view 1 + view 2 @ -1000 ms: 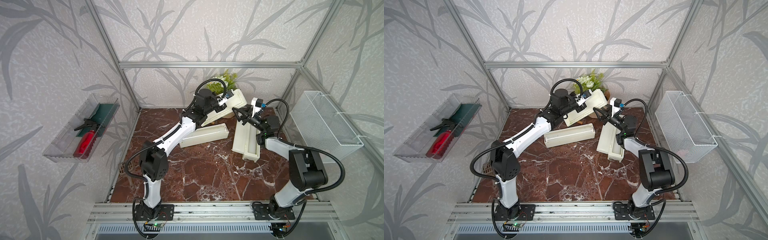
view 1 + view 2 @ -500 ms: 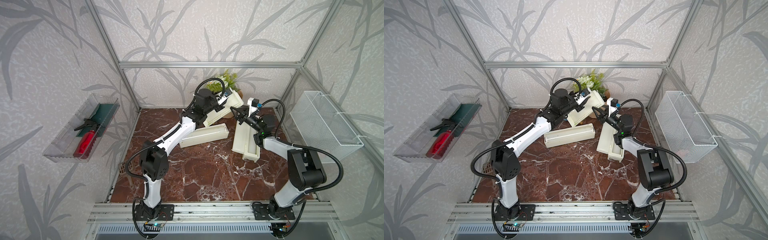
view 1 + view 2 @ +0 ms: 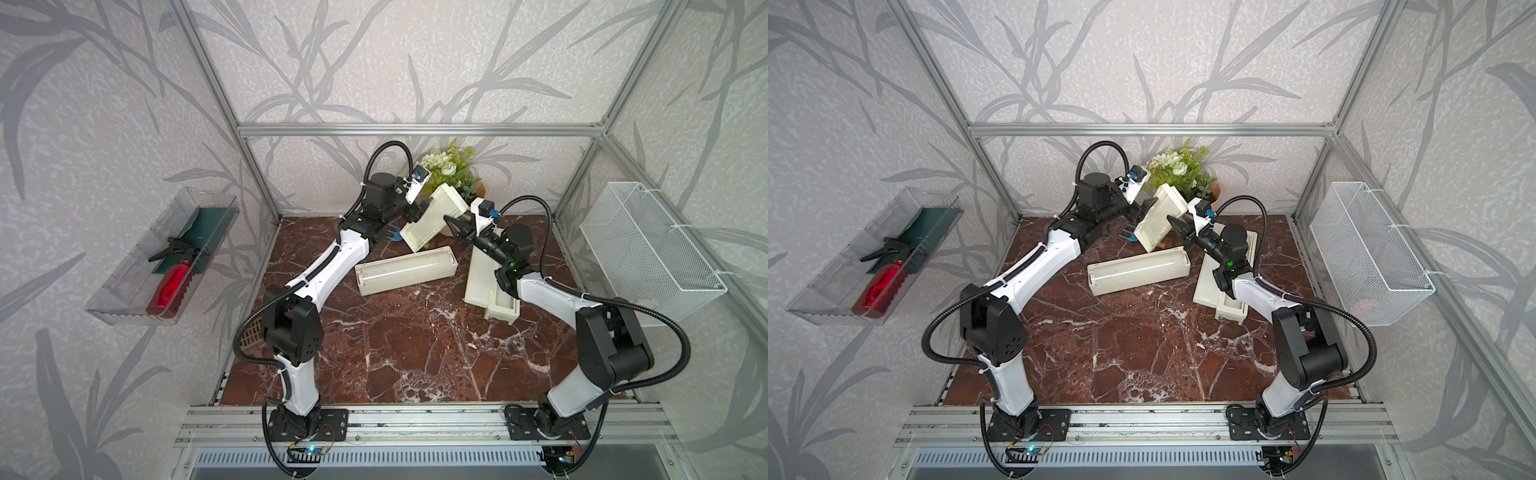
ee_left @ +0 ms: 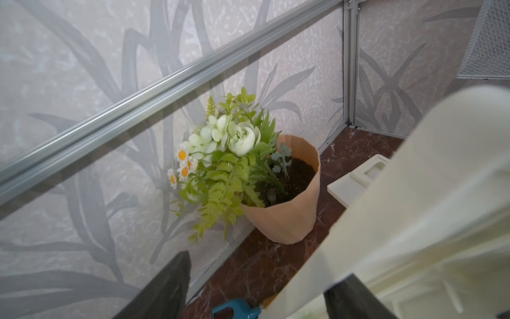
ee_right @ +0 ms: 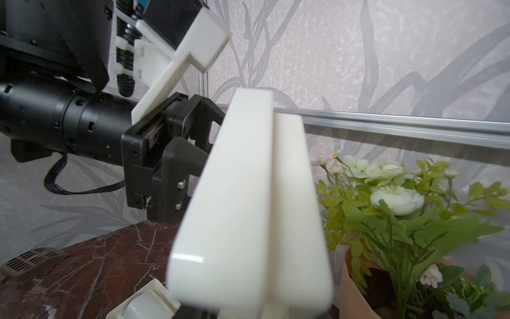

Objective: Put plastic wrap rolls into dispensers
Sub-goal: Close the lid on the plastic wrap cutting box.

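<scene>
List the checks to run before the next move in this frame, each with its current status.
1. Left hand open: ok, jaws spread around the edge of the tilted cream-white plastic box piece.
2. Right hand gripping that piece: ok.
3. Translucent-white plastic wrap roll lying in the central cream-white open dispenser tray: ok.
4. Central tray closed: not ok, it is open on top.
5. Roll in the other cream-white dispenser, partly under the right arm: cannot tell.

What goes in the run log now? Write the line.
left hand: open, at raised box | right hand: shut on it | roll: in middle dispenser | other dispenser: open
</scene>
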{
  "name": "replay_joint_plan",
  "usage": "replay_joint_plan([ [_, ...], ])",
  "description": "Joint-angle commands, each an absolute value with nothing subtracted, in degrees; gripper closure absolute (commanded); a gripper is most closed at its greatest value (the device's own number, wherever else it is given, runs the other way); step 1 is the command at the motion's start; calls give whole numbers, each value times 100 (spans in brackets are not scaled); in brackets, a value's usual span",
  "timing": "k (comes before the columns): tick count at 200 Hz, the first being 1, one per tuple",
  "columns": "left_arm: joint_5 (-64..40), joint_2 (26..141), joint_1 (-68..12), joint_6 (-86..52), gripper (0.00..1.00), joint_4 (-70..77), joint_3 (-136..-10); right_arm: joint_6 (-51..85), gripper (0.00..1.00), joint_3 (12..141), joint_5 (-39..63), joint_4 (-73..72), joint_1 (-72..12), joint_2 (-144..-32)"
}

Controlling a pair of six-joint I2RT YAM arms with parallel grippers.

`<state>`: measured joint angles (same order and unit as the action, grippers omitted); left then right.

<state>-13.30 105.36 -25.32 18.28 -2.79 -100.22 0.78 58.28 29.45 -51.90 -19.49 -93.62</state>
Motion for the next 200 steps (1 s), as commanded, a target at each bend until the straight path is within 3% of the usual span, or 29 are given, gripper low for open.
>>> replay_joint_plan([
  [1,-1041,10062,-2303,1149,24,-361,-9780,-522,79,6024,2839,-4995,-2068,-8842],
  [53,-920,9519,-1890,294,22,-729,-9245,-1862,81,6189,1911,-3080,-2677,-8234],
  [136,-1162,8791,-1591,-316,21,-1161,-8214,-2121,82,6298,294,-2574,-3125,-8243],
  [200,-585,9075,-1292,-555,21,-1968,-8574,-3189,83,7170,-1158,-1317,-3987,-8420],
])
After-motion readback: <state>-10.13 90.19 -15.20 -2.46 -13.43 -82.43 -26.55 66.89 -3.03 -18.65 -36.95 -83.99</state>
